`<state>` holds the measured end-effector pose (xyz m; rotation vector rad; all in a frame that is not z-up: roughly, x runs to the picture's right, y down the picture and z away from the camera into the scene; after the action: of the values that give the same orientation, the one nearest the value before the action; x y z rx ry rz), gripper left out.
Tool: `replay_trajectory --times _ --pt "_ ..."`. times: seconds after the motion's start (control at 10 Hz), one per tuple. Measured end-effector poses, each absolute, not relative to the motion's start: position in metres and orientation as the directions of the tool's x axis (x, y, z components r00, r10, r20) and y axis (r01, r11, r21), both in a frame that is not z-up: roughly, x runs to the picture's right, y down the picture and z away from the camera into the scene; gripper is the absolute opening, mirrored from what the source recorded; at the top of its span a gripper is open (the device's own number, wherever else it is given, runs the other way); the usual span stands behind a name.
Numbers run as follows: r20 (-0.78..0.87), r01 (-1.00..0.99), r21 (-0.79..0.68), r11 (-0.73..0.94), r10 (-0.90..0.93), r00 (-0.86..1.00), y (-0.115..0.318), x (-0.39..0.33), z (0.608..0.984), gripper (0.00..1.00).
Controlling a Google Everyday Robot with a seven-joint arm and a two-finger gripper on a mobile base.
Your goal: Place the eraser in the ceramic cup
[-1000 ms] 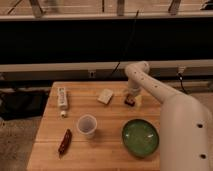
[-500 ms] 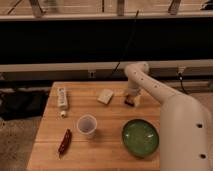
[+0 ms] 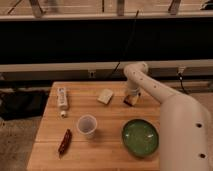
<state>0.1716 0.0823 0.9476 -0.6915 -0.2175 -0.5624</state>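
The eraser point(image 3: 129, 101) is a small dark block with a reddish edge, lying on the wooden table point(image 3: 110, 145) right of the middle at the back. My gripper point(image 3: 131, 96) reaches down from the white arm and is right over the eraser, touching or nearly touching it. The ceramic cup point(image 3: 87, 126) is a small pale round cup standing upright nearer the front, left of the eraser and well apart from the gripper.
A pale cream square block point(image 3: 105, 96) lies just left of the eraser. A green bowl point(image 3: 141, 137) sits at the front right. A white tube point(image 3: 62, 99) lies at the back left, and a reddish-brown pen-like object point(image 3: 64, 141) at the front left.
The gripper has shifted slightly lower onto the eraser; the other objects have not moved.
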Motion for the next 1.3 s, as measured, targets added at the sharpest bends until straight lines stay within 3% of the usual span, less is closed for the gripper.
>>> replay_trajectory --times 1.3 --pt "0.389 0.66 -0.509 0.553 -0.536 0.749 0.058 0.085 0.863 0.04"
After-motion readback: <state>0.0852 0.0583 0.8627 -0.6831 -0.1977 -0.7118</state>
